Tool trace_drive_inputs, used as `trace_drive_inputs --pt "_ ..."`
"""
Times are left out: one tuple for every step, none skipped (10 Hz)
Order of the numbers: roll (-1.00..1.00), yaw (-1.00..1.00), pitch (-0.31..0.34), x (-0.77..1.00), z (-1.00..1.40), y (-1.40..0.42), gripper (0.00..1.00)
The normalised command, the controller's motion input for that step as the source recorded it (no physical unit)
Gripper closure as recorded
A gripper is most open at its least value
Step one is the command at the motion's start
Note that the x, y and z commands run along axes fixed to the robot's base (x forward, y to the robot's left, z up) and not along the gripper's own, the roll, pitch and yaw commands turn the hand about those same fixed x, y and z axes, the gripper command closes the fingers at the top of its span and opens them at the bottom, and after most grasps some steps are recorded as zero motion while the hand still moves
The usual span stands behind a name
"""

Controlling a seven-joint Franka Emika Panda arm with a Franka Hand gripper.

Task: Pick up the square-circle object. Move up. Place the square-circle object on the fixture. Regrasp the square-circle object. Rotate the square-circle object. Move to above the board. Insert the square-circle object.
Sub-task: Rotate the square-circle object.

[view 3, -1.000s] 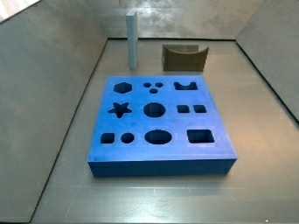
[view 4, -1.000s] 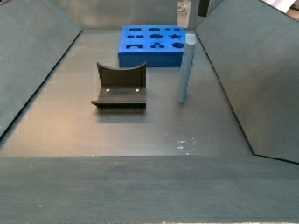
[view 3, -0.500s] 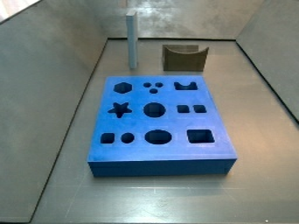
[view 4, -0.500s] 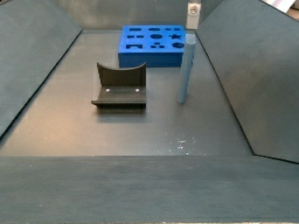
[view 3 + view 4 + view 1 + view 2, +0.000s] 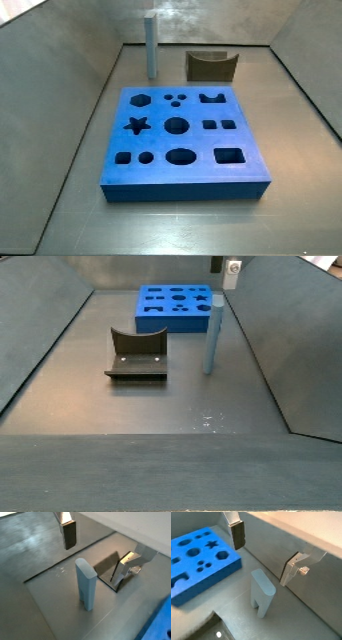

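Below the gripper: the square-circle object (image 5: pixel 85 584) stands upright on the grey floor (image 5: pixel 160 416), free of any grasp, right of centre in a side view (image 5: pixel 210 334).
Gripper: the gripper (image 5: pixel 268 544) hangs high above the peg; in a side view only a small piece of it shows at the upper right edge (image 5: pixel 230 268).
Fingers: two flat silver plates with dark pads (image 5: pixel 69 534), set wide apart with nothing between them.
Step in hand: picking up the peg, as I judge it, not yet begun.
How to do it well: centre the fingers over the peg's top, come straight down so neither pad knocks it, and close on its flat faces; a tall, slim upright piece will likely tip at a sideways touch.
Peg: slim, bar-like, matt grey-blue, with a rounded paler top.
Board: the board (image 5: pixel 181 140) is a thick bright-blue slab cut with star, circle and square holes, lying near the peg.
Fixture: the fixture (image 5: pixel 136 354) is dark olive-brown with a curved notch, left of centre, apart from the peg.
Floor: smooth, dull grey, faintly reflective.
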Motion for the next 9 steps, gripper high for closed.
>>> trace_drive_inputs --pt "-0.02 1.00 0.009 0.04 -0.02 0.00 0.00" --pt "-0.02 1.00 0.010 0.04 -0.02 0.00 0.00" --pt "-0.02 1.00 0.010 0.04 -0.02 0.00 0.00" --pt "-0.02 1.00 0.011 0.04 -0.02 0.00 0.00" --pt "-0.03 1.00 0.011 0.04 -0.02 0.00 0.00" --pt "-0.03 1.00 0.012 0.04 -0.02 0.00 0.00" --pt "-0.03 1.00 0.013 0.04 -0.02 0.00 0.00" --pt "-0.03 1.00 0.014 0.04 -0.02 0.00 0.00" --pt "-0.03 1.00 0.015 0.04 -0.02 0.00 0.00"
